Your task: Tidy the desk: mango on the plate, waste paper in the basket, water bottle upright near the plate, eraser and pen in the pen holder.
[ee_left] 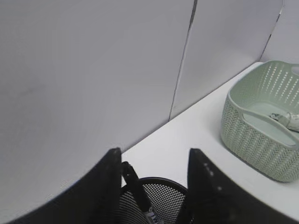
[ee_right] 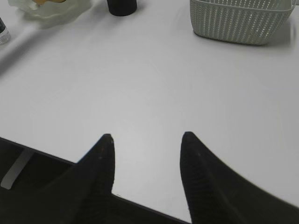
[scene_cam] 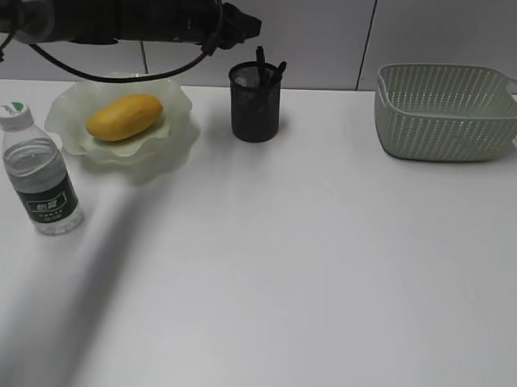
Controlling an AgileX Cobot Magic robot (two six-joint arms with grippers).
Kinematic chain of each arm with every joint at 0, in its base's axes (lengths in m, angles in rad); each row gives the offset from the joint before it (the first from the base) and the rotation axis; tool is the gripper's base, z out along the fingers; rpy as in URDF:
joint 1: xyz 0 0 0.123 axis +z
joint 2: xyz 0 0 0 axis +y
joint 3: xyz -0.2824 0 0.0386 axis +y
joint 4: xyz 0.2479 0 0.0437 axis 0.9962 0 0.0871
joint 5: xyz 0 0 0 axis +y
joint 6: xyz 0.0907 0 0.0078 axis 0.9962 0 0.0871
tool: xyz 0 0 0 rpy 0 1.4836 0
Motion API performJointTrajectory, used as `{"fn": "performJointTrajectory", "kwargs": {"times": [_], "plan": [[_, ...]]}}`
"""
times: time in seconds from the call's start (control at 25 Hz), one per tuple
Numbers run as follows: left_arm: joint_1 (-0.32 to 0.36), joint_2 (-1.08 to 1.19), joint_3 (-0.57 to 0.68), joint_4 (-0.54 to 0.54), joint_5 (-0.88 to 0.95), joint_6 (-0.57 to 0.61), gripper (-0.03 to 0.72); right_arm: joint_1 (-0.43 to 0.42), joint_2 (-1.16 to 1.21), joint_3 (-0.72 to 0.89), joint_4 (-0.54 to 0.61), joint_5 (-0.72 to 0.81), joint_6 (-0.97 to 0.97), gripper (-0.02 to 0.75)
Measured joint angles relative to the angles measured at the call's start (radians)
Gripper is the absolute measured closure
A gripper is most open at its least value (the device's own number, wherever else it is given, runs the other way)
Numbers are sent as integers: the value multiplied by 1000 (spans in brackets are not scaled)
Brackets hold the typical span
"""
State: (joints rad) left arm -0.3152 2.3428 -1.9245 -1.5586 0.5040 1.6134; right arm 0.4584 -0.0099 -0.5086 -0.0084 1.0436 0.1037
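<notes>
The yellow-orange mango lies on the pale green ruffled plate. Left of the plate the water bottle stands upright. My left gripper hovers just above the black mesh pen holder. In the left wrist view that gripper is open. A dark pen stands in the pen holder, clear of the left finger. The waste paper lies inside the green basket. My right gripper is open over the desk's front edge, holding nothing. The eraser is out of view.
The basket stands at the back right of the white desk. A grey wall rises right behind the pen holder. The right wrist view shows the plate, pen holder and basket far ahead.
</notes>
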Motion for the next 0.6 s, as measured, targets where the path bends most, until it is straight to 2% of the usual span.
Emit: {"fn": "performJointTrajectory", "kwargs": {"times": [0.08,0.2,0.32,0.36,0.4,0.52,0.6], "plan": [[0,2,0,-17,-2,1,321,0,0,0,-1,0,0,364],[0,1,0,-23,-3,-11,292,0,0,0,-2,0,1,364],[1,-35,0,67,-3,-149,292,0,0,0,-2,0,3,364],[5,-61,1,140,9,-217,300,0,0,0,-2,0,4,364],[6,-94,1,258,42,-315,319,0,0,0,-2,0,4,364],[10,-191,-1,729,172,-682,391,0,0,0,-2,0,4,364],[8,-240,-2,1045,284,-944,411,0,0,0,-2,1,4,364]]}}
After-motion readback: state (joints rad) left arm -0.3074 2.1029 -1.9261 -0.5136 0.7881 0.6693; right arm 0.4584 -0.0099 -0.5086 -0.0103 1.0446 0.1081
